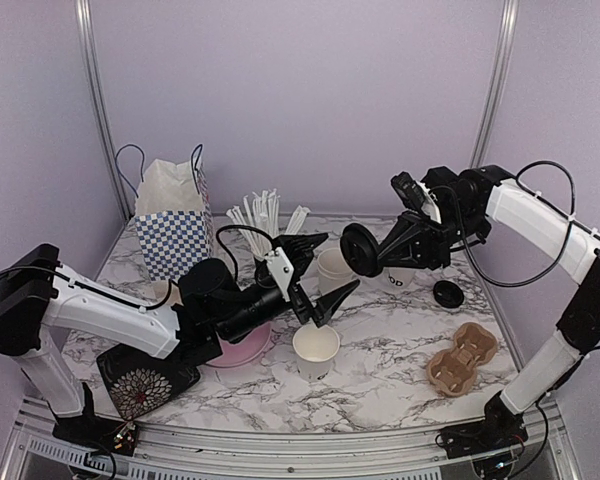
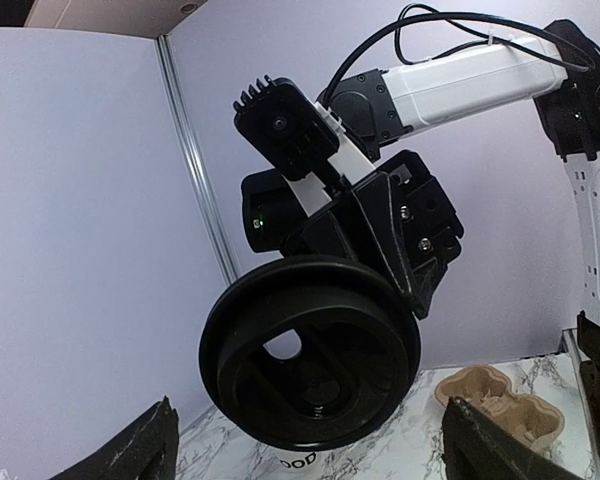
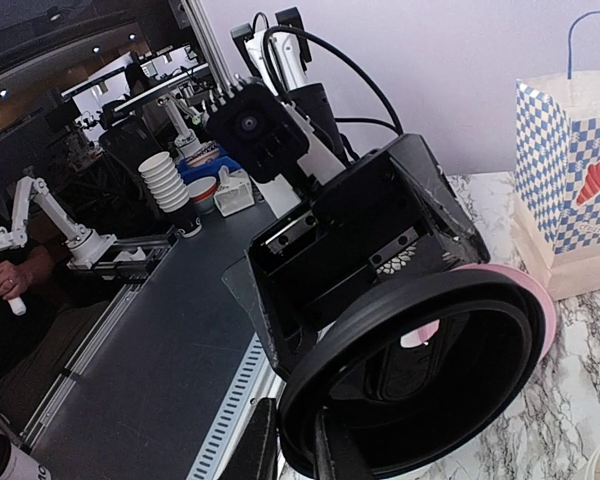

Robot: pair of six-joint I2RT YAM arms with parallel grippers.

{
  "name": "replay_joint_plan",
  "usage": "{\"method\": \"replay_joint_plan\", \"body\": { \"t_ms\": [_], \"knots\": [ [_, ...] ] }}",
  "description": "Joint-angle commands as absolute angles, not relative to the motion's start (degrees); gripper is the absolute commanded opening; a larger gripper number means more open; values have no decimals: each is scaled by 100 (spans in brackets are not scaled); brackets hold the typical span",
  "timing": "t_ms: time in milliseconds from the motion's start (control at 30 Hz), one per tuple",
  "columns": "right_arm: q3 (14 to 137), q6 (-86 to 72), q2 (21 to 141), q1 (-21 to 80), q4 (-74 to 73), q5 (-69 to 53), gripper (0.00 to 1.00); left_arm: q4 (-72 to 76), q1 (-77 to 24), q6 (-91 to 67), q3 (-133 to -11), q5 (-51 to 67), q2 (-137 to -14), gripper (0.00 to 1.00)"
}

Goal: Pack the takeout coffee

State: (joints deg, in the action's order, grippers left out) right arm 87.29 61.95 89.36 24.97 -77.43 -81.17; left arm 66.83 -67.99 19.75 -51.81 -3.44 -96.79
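**A:** Where is the coffee?

**B:** I have one black lid [image 1: 360, 250] pinched by its rim in the right gripper [image 1: 376, 250]. It is up off the table, standing on edge, with its top facing the left arm. Just below it a lettered cup [image 1: 398, 278], white with black print, stands upright on the marble table [image 1: 400, 385]. Its top is hidden from me, so I can't say whether it is covered.

**A:** And the other cups?

**B:** An open cup [image 1: 316, 345] stands toward the front middle, uncovered. A second open cup [image 1: 329, 272] stands farther back, partly behind my left fingers. A spare lid [image 1: 447, 293] lies flat on the marble, just right of the lettered cup.

**A:** What is your left side doing?

**B:** The left gripper [image 1: 340, 258] is spread wide and grips nothing, and it points toward the raised lid. On the left wrist camera the lid fills the space above and between my two fingertips, well apart from both.

**A:** What else is on the table?

**B:** A brown cardboard carrier [image 1: 462, 357] sits at the front right. A blue-checked paper bag [image 1: 172, 225] stands at the back left, with a black cup of white sticks [image 1: 265, 222] beside it. A pink dish [image 1: 245, 348] lies under my left arm, and a black flower-patterned pouch [image 1: 145, 382] is near that arm's base.
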Motion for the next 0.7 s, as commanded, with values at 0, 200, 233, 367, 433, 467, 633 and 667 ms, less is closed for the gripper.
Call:
{"method": "replay_joint_plan", "body": {
  "t_ms": [0, 200, 233, 367, 433, 467, 633, 667],
  "knots": [
    [8835, 6131, 8886, 2557, -7851, -8271, 11, 7098, -6838, 2045, -5529, -531, -9883, 92],
    [8804, 6134, 8894, 2575, -7851, -8278, 12, 7093, -6838, 1955, -5774, -535, -10121, 92],
    [8806, 6135, 8891, 2583, -7854, -8291, 12, 7093, -6838, 1940, -5808, -511, -10157, 92],
    [8798, 6126, 8878, 2584, -7855, -8297, 12, 7060, -6836, 1875, -5891, -440, -10250, 90],
    [8790, 6126, 8870, 2591, -7849, -8298, 12, 7053, -6838, 1860, -5926, -444, -10289, 89],
    [8783, 6124, 8868, 2592, -7848, -8294, 12, 7054, -6838, 1853, -5945, -432, -10311, 88],
    [8743, 6126, 8877, 2593, -7831, -8307, 11, 7049, -6838, 1788, -5991, -388, -10385, 90],
    [8731, 6124, 8877, 2593, -7830, -8320, 11, 7050, -6838, 1780, -6012, -420, -10402, 90]
  ]
}}
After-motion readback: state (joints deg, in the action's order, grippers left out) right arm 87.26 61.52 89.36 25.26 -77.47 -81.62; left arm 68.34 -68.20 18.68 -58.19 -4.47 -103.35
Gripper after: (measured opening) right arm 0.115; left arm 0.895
